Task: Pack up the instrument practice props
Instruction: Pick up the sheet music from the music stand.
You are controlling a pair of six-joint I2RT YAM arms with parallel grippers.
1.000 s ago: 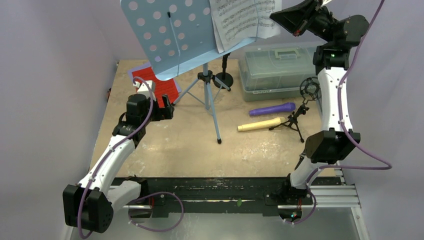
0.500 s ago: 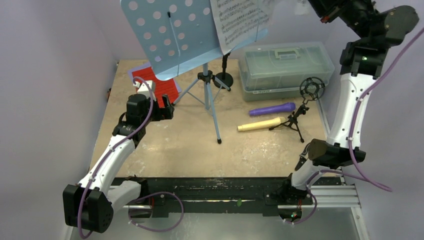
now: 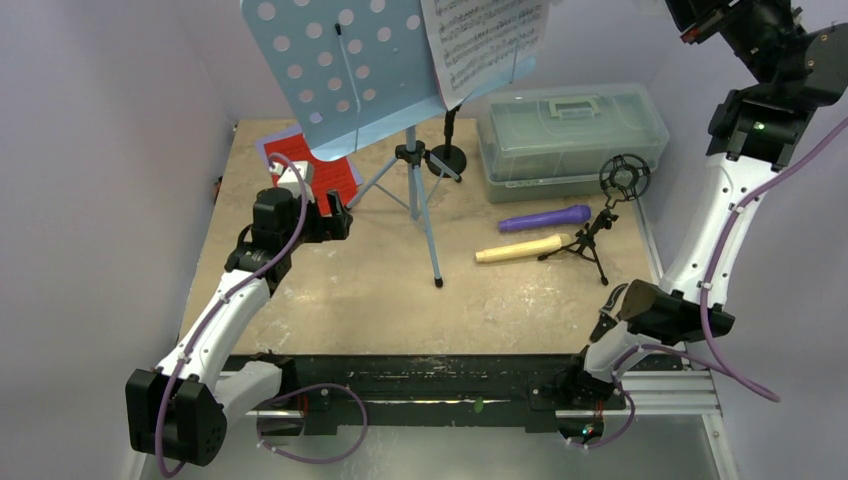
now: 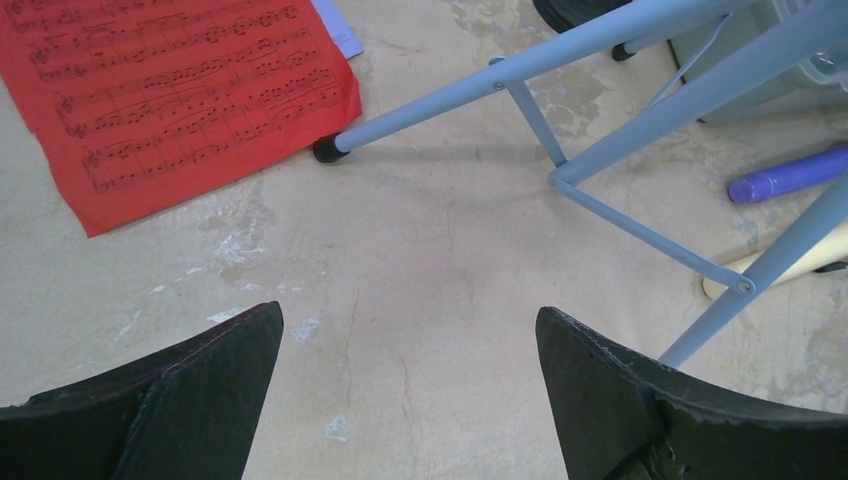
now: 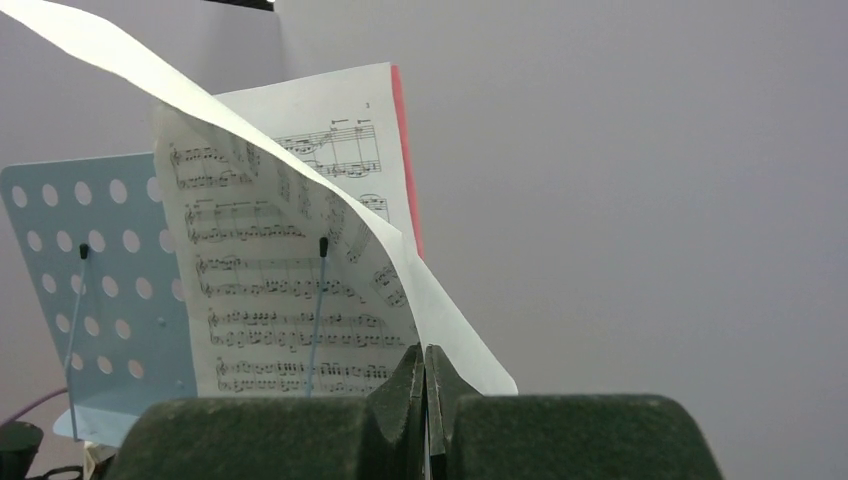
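The light-blue perforated music rest [image 3: 340,70] stands on tripod legs [image 3: 420,200] at the back, with printed sheet music [image 3: 485,40] on it. My right gripper [image 5: 425,365] is raised high at the top right [image 3: 690,15], shut on the corner of a white sheet [image 5: 455,340] that curls up and to the left. My left gripper [image 4: 410,330] is open and empty, low over the table beside the red folder [image 4: 180,90]. The purple microphone [image 3: 545,217] and cream microphone [image 3: 520,249] lie on the table. One black mic holder [image 3: 447,150] stands behind the tripod and another [image 3: 600,225] right of the microphones.
A translucent grey-green box with a handle [image 3: 570,135] sits shut at the back right. The tripod's legs [image 4: 640,230] spread just ahead and to the right of my left gripper. White walls enclose the table on three sides.
My right arm has swung up and to the right, away from the music rest, with a sheet pinched in its jaws. The left arm has not moved.
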